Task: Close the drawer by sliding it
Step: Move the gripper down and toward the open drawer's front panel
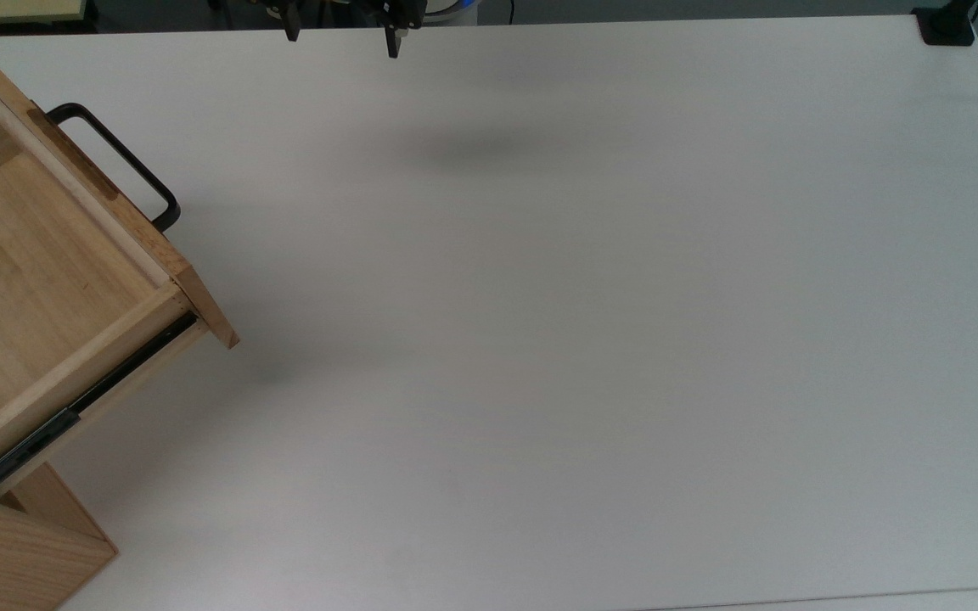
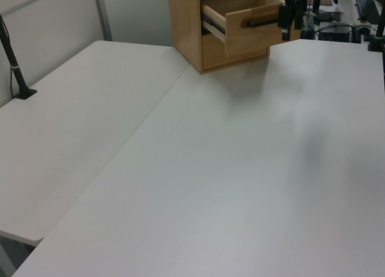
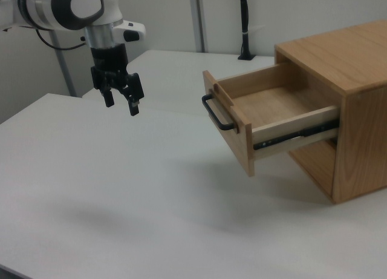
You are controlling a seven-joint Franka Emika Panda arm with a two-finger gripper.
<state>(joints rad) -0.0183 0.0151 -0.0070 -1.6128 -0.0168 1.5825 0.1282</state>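
The drawer (image 3: 266, 118) is pulled well out of the wooden cabinet (image 3: 347, 109) at the right view's right, its empty box open to the air and its black side rail (image 3: 296, 135) bared along the nearer flank, which is why it overhangs the white table (image 3: 121, 200) with a shadow under it and nothing bearing it but the slides. Its flat front panel (image 3: 230, 124) faces toward the right view's left, and the black bar handle (image 3: 216, 114) stands proud of that panel, so the broad wooden face is the obvious surface to press against if the box is to slide home. Farther off in the right view, at its left, the gripper (image 3: 121, 102) hangs from the white arm (image 3: 66, 6) above the table, well apart from the handle and touching nothing; its two fingers are spread with a clear gap between them and hold nothing. In my judgement the closing has not yet begun: the gripper hangs roughly level with the front panel, a fair height for coming across to it, and a push along the rail's line rather than askew should keep the slides from binding
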